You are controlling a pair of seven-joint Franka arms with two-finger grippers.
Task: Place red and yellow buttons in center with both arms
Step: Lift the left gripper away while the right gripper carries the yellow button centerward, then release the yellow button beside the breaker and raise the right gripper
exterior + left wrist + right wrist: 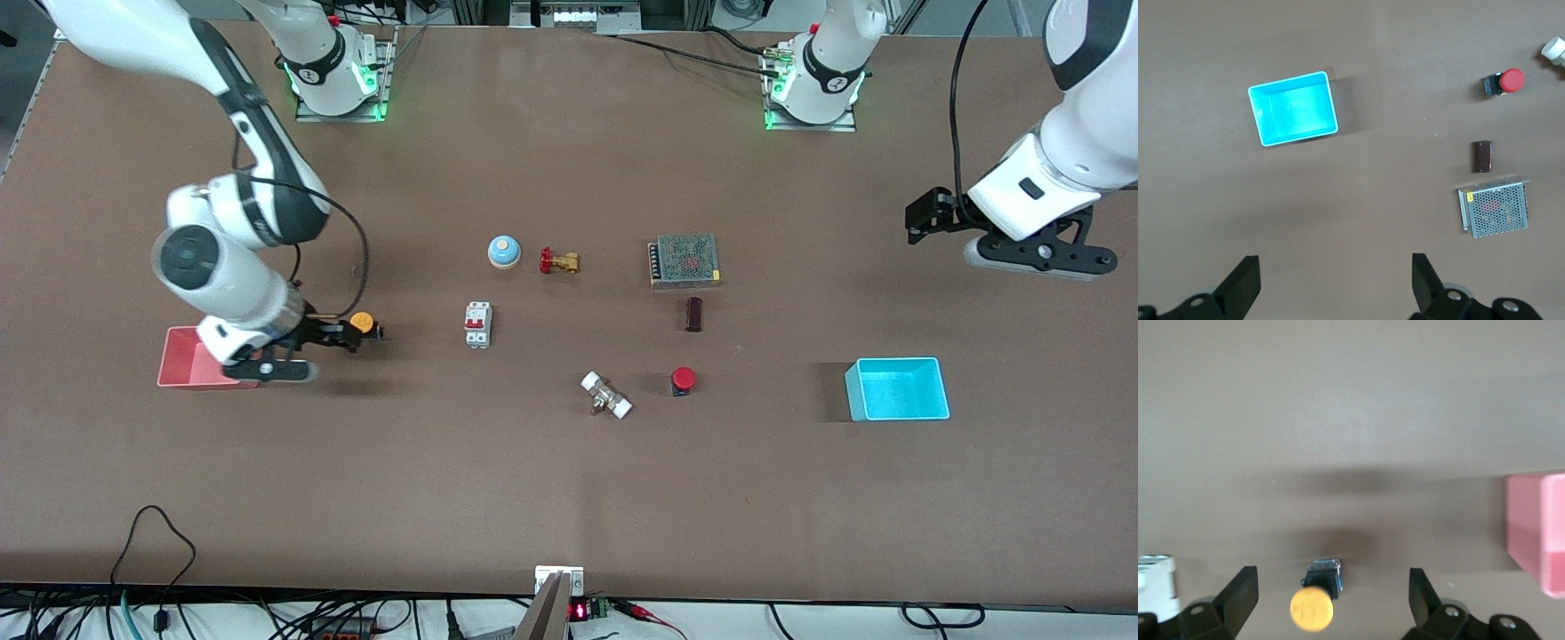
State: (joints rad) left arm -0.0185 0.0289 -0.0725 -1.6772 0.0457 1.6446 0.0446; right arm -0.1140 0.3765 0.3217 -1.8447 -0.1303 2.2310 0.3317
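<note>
Front view has the right gripper (356, 334) low at the right arm's end of the table, beside the pink plastic bin (182, 360). Its fingers (1238, 593) stand wide apart with the yellow-orange capped push button (1313, 605) lying between them, untouched on the brown tabletop (498, 480). The red capped push button (683, 380) lies near the middle, nearer the camera than the dark brown block (693, 314). The left gripper (1335, 280) waits spread wide and empty, above the table near the cyan plastic bin (1293, 108).

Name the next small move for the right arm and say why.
Probably lower the right hand and close it on the yellow button. Its fingers are open with the button between them on the table, beside the pink bin, well off centre. The left hand waits open, high over the cyan bin's end.
</note>
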